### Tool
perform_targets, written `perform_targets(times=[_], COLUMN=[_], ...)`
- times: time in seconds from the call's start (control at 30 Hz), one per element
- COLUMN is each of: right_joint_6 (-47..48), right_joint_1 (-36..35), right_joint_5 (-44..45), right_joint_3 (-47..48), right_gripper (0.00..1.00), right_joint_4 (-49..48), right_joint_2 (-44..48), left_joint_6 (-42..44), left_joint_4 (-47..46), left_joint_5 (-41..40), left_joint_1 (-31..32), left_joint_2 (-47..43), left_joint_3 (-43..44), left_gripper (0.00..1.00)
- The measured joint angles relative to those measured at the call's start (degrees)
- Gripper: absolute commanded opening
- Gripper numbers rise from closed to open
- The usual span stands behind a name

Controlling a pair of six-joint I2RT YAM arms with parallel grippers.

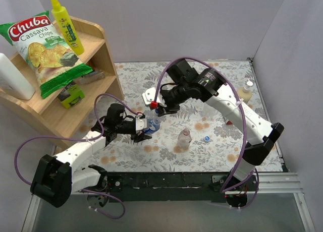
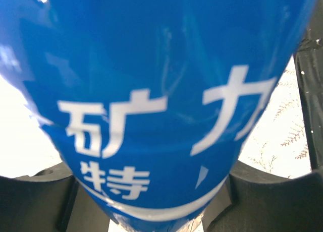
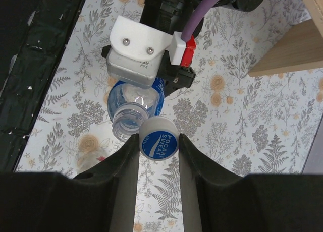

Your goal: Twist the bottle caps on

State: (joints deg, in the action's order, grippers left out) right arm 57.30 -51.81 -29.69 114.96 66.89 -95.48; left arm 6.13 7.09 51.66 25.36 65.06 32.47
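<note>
— While the left arm (image 1: 83, 147) reaches in from the near side, what have the left jaws got?
— They're closed around the blue-labelled bottle (image 2: 161, 91). From the left wrist, the label with its white characters fills nearly the whole view. The black fingers (image 2: 30, 204) press in at either side of it low down.
— And the right arm (image 1: 227, 103)?
— The right jaws are narrow, pinching the blue cap (image 3: 158, 138), the one printed "POCARI SWEAT", between their two fingers.
— Is that cap on the bottle?
— No. From the right wrist, the bottle's open mouth (image 3: 126, 125) shows bare. The cap sits just beside it, on its right. Whether it touches the rim, I can't tell.
— Where is all that happening?
— Above the middle of the table (image 1: 222, 159), where the two arms meet.
— Other caps?
— A second blue cap (image 1: 207, 138) lies on the table, near a clear bottle (image 1: 184, 140) that stands upright on its own. That bottle's top looks reddish, but it's too small to say whether there's a cap screwed down on it.
— Anything else?
— A pale bottle (image 1: 247, 91) stands at the table's right edge, well apart from the rest. On the wooden shelf (image 1: 103, 45) at the left are a chips bag (image 1: 43, 50) and a yellow squeeze bottle (image 1: 65, 22).
</note>
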Motion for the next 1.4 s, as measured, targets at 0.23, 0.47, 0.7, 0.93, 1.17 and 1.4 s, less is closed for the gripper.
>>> perform_targets(times=[0.23, 0.47, 0.7, 0.93, 1.17, 1.4], right_joint_6=[1.7, 2.7, 3.0, 3.0, 3.1, 3.1], right_joint_1=[-1.6, -1.9, -1.9, -2.2, -2.3, -3.0], right_joint_5=[0.5, 1.4, 1.7, 2.2, 2.6, 1.3], right_joint_3=[-2.0, -2.3, -2.7, -3.4, -3.5, -3.8], right_gripper=[0.21, 0.21, 0.21, 0.22, 0.22, 0.22], right_joint_4=[1.0, 2.4, 2.8, 1.7, 1.0, 1.1], right_joint_2=[0.0, 0.1, 0.9, 1.5, 1.5, 1.5], left_joint_6=[-3.0, -8.1, -13.7, -15.3, -17.1, -18.6], left_joint_4=[-2.6, -6.2, -11.6, -12.9, -15.7, -21.4], left_joint_5=[-0.7, -1.6, -1.9, -2.2, -2.6, -3.8], left_joint_1=[1.4, 2.2, 2.5, 2.7, 2.8, 3.0], left_joint_2=[-2.9, -3.1, -3.1, -3.1, -4.1, -6.7], left_joint_3=[-2.2, -4.0, -5.3, -5.4, -7.1, -11.2], left_gripper=[0.00, 0.00, 0.00, 0.00, 0.00, 0.00])
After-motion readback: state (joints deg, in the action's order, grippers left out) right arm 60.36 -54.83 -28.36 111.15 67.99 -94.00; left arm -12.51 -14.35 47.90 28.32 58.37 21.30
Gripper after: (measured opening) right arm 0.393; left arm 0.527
